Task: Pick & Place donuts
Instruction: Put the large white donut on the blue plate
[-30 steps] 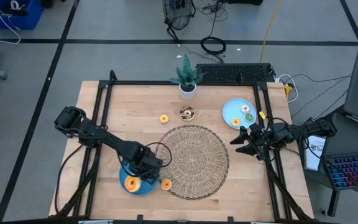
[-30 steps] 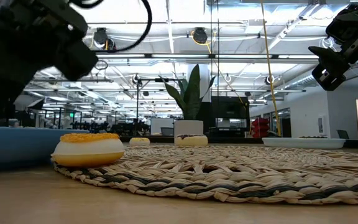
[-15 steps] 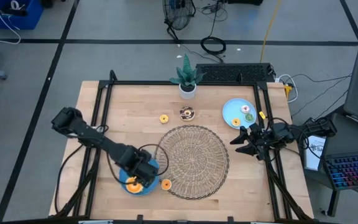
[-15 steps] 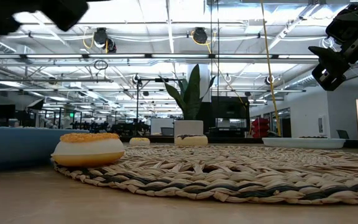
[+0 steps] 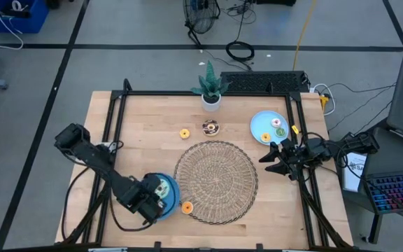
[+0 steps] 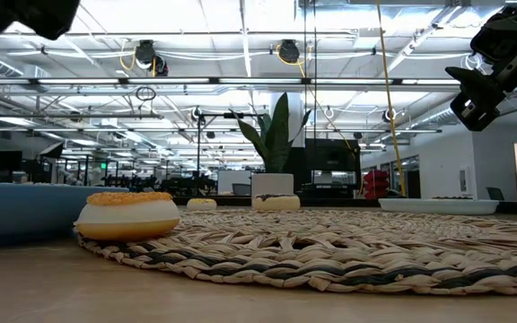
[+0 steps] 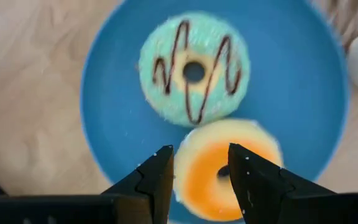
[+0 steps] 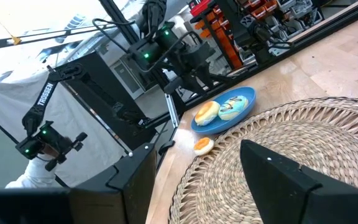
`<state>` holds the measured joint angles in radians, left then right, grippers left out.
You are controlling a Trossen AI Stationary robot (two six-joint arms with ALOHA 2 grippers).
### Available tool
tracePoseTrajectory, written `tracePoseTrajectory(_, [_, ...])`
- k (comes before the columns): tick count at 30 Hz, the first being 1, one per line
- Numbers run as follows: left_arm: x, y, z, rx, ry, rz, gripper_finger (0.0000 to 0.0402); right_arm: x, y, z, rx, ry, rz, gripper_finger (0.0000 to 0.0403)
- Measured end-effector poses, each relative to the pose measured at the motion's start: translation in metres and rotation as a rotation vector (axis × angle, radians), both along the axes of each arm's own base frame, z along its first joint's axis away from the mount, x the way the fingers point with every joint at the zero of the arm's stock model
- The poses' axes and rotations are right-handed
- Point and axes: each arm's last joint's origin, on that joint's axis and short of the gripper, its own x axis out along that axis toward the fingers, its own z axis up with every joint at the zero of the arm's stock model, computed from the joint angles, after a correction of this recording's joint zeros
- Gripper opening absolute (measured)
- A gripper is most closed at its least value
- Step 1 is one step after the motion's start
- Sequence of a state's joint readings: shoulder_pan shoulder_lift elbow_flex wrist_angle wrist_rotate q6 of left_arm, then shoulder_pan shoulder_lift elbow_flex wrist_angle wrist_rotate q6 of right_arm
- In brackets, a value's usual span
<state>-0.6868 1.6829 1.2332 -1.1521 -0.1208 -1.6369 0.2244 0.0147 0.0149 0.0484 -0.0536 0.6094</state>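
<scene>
A blue plate [image 7: 117, 124] near the table's front left holds a mint donut with brown drizzle [image 7: 194, 68] and an orange-iced donut [image 7: 219, 171], both lying flat. My left gripper [image 7: 201, 158] hangs open above the plate [image 5: 169, 190], pointing down, its fingertips over the orange-iced donut and clear of it. Another orange donut [image 5: 187, 206] lies on the table at the woven mat's near-left edge. A yellow donut [image 5: 185, 133] and a brown donut [image 5: 210, 127] lie beyond the mat. My right gripper [image 5: 275, 159] waits open at the right edge.
The round woven mat [image 5: 215, 180] fills the table's middle. A second blue plate [image 5: 260, 120] with three small donuts lies at the far right. A potted plant [image 5: 210, 87] stands at the far edge. Black frame rails run along both sides.
My left gripper has risen and gone toward the table's near-left corner, tipping to point straight down. It has come off the plate's far side, and the mint donut there now shows. In the low view it has lifted almost out of the picture. No donut has moved.
</scene>
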Motion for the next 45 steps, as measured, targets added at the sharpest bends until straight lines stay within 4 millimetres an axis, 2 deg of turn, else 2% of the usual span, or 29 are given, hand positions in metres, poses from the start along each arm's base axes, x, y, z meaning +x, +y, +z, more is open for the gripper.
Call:
tracePoseTrajectory(5, [-0.002,-0.002,-0.002,-0.057,0.043,0.007,0.0154,0.000,0.000,0.000,0.000,0.000,0.000,0.0220])
tracePoseTrajectory(12, [0.001,-0.012,-0.003,-0.102,-0.017,-0.057,0.0154,0.000,0.000,0.000,0.000,0.000,0.000,0.0219])
tracePoseTrajectory(23, [0.011,-0.016,-0.034,-0.064,0.091,-0.155,0.0154,0.000,0.000,0.000,0.000,0.000,0.000,0.0219])
tracePoseTrajectory(29, [0.010,-0.017,-0.035,-0.090,0.119,-0.139,0.0154,0.000,0.000,0.000,0.000,0.000,0.000,0.0220])
tracePoseTrajectory(35, [0.000,-0.013,-0.033,-0.071,0.236,-0.055,0.0154,0.000,0.000,0.000,0.000,0.000,0.000,0.0219])
tracePoseTrajectory(45, [0.000,-0.015,-0.034,-0.049,0.202,-0.044,0.0154,0.000,0.000,0.000,0.000,0.000,0.000,0.0219])
